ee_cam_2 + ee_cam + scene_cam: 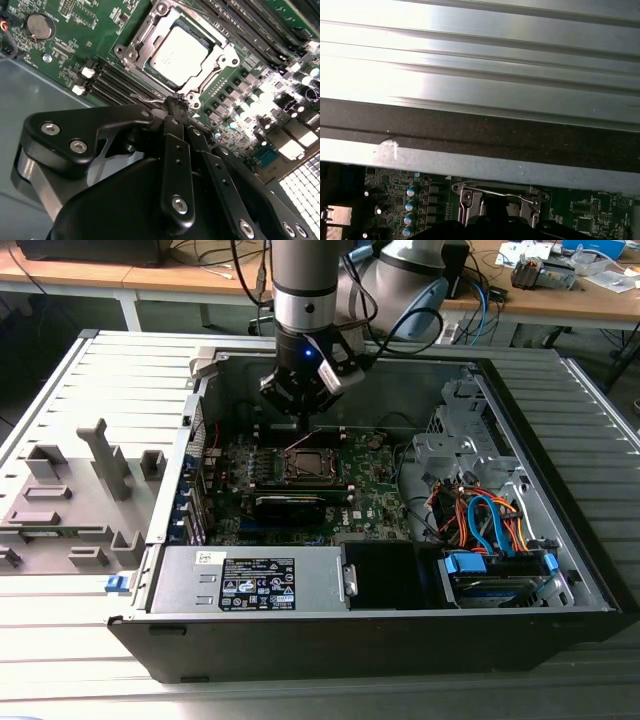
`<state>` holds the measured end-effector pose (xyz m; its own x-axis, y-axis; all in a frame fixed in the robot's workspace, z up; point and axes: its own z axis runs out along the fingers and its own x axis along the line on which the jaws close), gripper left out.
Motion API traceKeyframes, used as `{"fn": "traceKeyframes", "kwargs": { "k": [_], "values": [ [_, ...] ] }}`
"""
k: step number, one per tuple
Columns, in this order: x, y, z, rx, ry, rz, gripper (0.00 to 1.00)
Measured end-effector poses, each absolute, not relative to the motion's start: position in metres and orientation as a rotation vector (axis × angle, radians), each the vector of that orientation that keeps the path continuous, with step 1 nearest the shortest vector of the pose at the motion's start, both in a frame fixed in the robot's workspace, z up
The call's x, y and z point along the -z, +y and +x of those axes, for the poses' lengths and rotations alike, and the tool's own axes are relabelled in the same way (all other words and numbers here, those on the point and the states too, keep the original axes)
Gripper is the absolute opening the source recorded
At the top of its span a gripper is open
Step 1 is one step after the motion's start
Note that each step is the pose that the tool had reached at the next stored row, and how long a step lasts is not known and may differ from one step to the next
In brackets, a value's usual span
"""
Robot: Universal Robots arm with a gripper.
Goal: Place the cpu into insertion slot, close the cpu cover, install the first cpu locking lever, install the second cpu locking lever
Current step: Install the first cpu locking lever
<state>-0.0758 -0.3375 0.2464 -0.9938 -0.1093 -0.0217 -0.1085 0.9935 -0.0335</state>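
My gripper (176, 101) fingers pinched together at a locking lever (150, 100) beside the cpu cover (220, 50), cpu (179, 54) seated.

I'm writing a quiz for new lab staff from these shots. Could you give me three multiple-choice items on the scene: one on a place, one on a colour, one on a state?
1. Where is the cpu?
A. In the insertion slot
B. On the table outside the case
C. In the gripper

2. What colour is the motherboard?
A. Red
B. Green
C. White

3. How is the cpu cover?
A. Down around the chip
B. Removed
C. Standing upright

Answers:
A: the cpu sits in the insertion slot.
B: the motherboard is green.
A: the cpu cover lies flat framing the chip, near the gripper.
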Motion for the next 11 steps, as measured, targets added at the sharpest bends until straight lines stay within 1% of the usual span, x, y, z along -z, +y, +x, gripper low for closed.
{"fn": "traceKeyframes", "kwargs": {
  "k": [5, 11],
  "values": [
    [-0.232, -0.334, -0.08, 0.05, 3.113, -0.17, 0.11],
    [-0.226, -0.332, -0.082, 0.05, 3.113, -0.172, 0.11]
  ]
}}
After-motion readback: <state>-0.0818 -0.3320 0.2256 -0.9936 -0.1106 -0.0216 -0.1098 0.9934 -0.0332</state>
